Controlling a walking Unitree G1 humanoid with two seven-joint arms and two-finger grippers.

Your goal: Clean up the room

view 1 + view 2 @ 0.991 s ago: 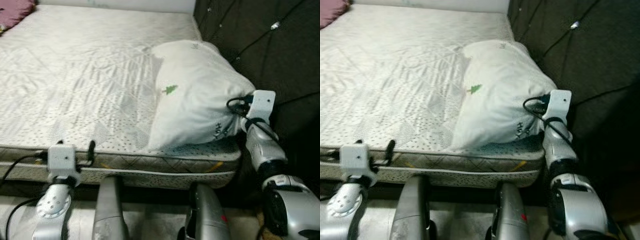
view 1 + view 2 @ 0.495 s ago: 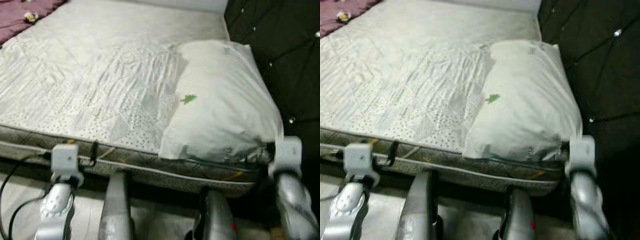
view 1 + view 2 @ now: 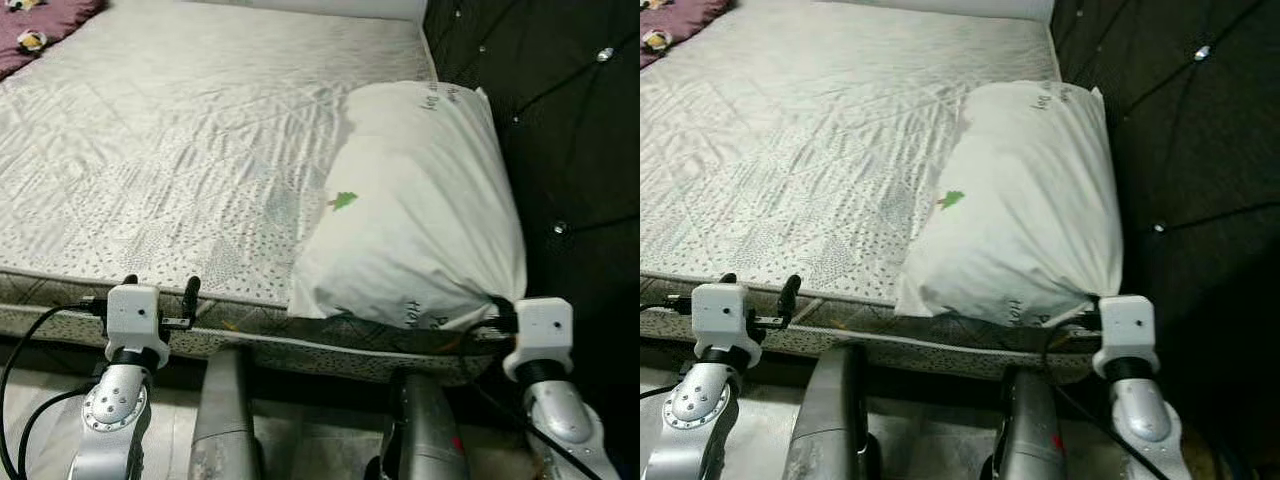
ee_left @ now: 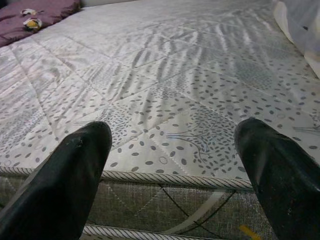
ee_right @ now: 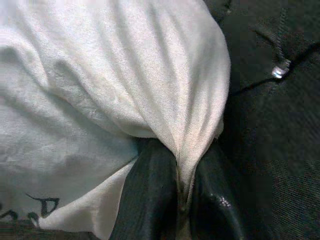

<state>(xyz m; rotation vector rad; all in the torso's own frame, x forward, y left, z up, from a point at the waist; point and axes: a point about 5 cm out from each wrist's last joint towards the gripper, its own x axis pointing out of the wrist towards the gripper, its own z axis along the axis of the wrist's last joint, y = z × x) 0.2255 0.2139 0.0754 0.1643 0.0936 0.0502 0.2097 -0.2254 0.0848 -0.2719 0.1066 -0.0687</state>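
White pillow (image 3: 420, 210) lies at the bed's (image 3: 180, 150) right side; the right claw (image 5: 177, 200) pinches its near corner. Left claw (image 4: 172, 165) hovers spread at the bed's near edge.

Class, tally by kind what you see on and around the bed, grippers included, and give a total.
White pillow: 1
Mattress: 1
Purple blanket: 1
Dark tufted headboard: 1
Grippers, left gripper and right gripper: 2
Total: 6

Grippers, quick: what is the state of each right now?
Left gripper: open, holding nothing, at the mattress edge.
Right gripper: closed on a pinched corner of the white pillow.
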